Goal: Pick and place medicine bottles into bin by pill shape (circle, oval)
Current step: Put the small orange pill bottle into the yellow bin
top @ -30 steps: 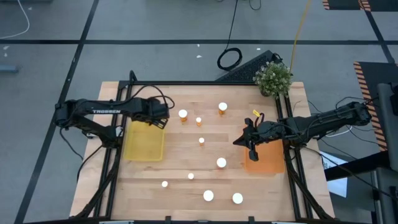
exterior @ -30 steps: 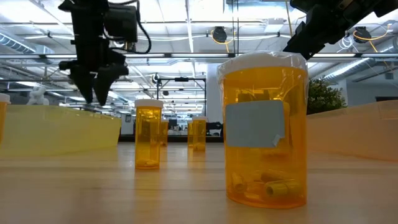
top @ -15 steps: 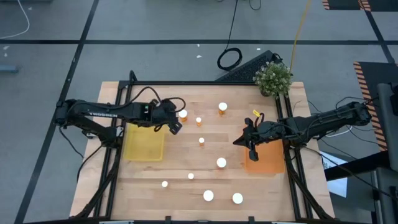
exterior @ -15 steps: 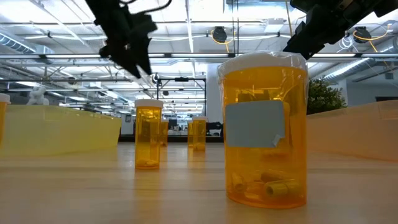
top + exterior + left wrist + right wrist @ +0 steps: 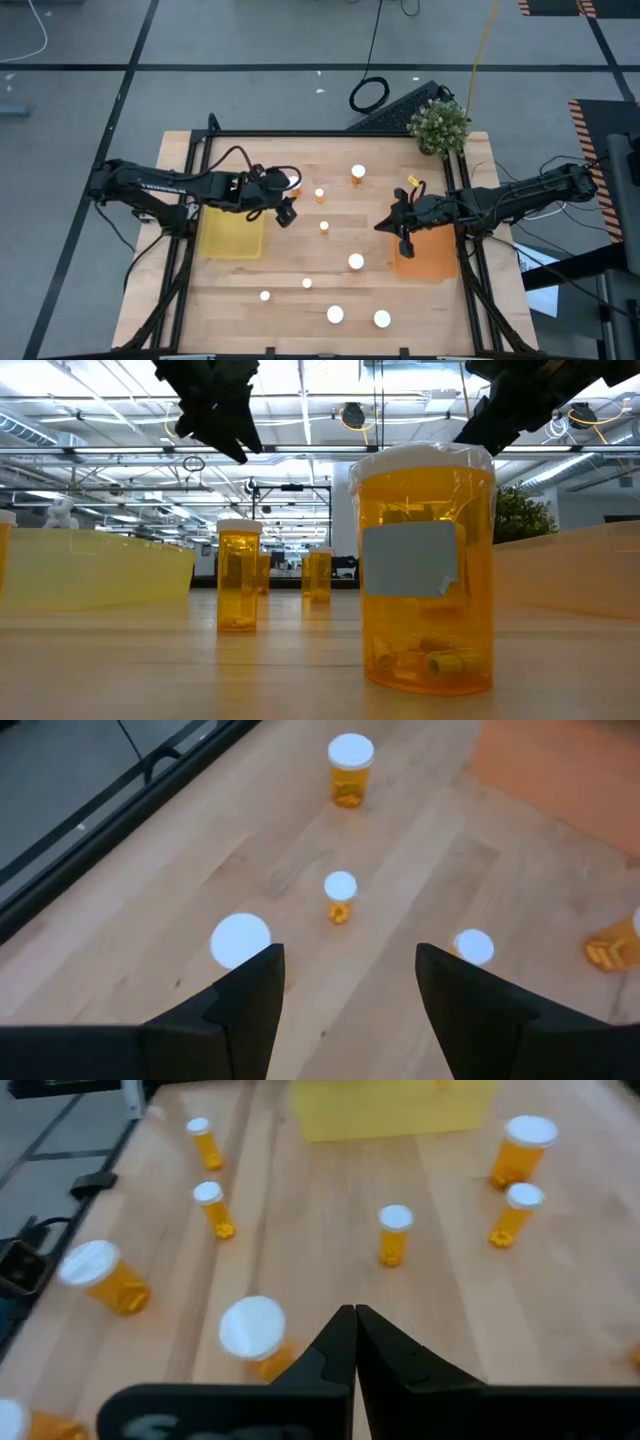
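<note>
While bottles (image 5: 355, 262) dot mid-table, left gripper (image 5: 284, 203) hovers, jaws spread.

We hold our left gripper (image 5: 287, 212) raised with fingers spread apart; our right gripper (image 5: 404, 245) hangs closed, empty.

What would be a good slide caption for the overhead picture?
Two robot arms over a wooden table scattered with medicine bottles, a yellow tray left and an orange tray right.

Industrial lab hall: ceiling trusses (image 5: 300, 450), strip lights, taped floor (image 5: 80, 60).
</note>
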Action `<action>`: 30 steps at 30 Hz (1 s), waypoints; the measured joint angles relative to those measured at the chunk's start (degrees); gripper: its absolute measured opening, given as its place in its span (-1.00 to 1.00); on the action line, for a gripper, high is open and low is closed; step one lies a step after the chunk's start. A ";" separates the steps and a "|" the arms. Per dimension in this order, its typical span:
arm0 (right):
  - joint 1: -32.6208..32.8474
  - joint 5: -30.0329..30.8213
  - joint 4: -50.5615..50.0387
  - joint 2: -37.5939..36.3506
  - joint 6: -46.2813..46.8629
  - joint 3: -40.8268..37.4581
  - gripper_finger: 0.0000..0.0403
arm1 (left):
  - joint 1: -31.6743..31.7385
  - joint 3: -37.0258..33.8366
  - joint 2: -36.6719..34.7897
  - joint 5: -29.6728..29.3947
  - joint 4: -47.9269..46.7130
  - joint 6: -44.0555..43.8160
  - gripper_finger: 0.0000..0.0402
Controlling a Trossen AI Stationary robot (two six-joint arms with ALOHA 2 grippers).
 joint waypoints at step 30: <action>0.00 1.51 -4.01 -0.02 0.00 -0.04 -1.00 | -3.80 18.95 25.29 14.03 -1.15 18.16 0.24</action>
